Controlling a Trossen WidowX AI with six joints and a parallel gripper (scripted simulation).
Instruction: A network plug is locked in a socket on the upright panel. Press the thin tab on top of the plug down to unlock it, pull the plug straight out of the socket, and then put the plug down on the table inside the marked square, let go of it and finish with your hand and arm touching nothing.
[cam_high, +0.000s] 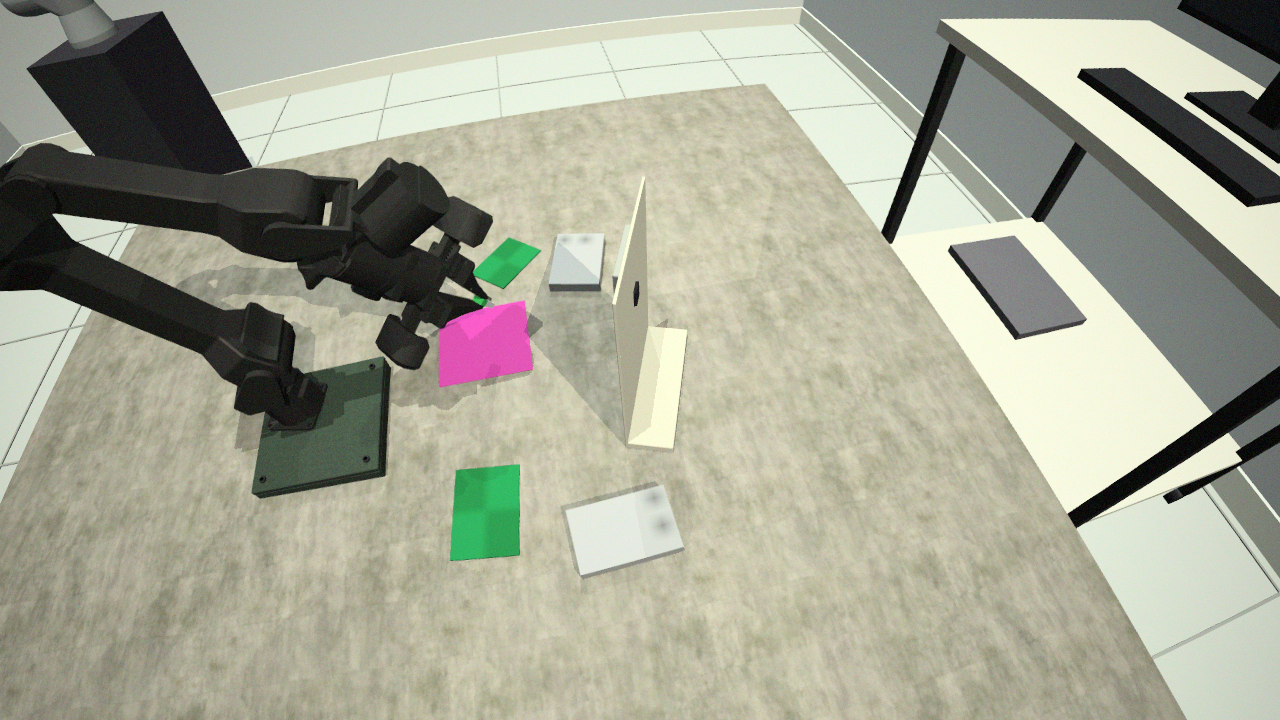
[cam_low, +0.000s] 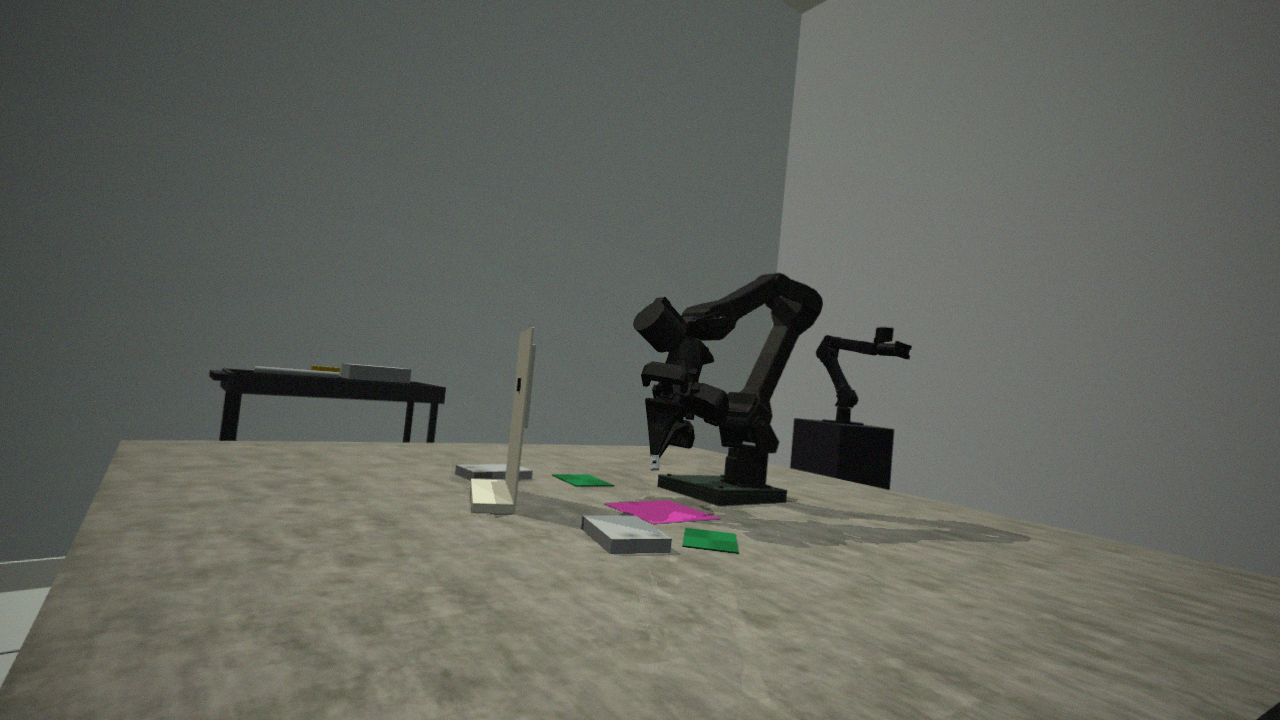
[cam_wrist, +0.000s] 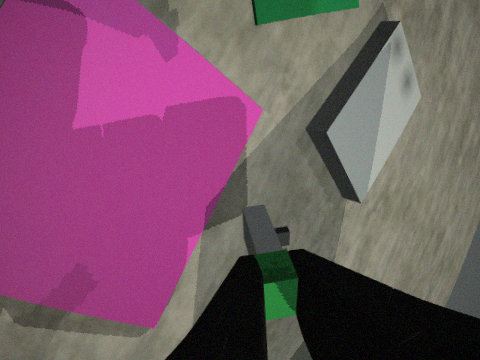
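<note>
My gripper (cam_high: 486, 299) (cam_low: 655, 455) (cam_wrist: 271, 268) points steeply down and is shut on the plug (cam_high: 480, 301) (cam_low: 654, 463) (cam_wrist: 281, 300). The wrist view shows the plug's green rear part between the fingertips and its grey head sticking out beyond them, with a small dark piece beside it. The plug hangs in the air above the table, out of the panel. The magenta square (cam_high: 483, 354) (cam_low: 662, 511) (cam_wrist: 165, 160) lies flat, close to the plug in the views. The cream panel (cam_high: 630, 340) (cam_low: 518, 420) stands upright; its socket face is mostly hidden, and a dark opening shows from behind.
Green sheets (cam_high: 485, 512) (cam_high: 507, 263) (cam_low: 582, 480) (cam_low: 710, 540) (cam_wrist: 306, 7) lie on either side of the magenta square. Low whitish boxes (cam_high: 623, 531) (cam_high: 577, 260) (cam_low: 494, 471) (cam_low: 626, 534) (cam_wrist: 367, 120) lie near the panel. A second arm (cam_low: 836, 374) stands on a dark block behind.
</note>
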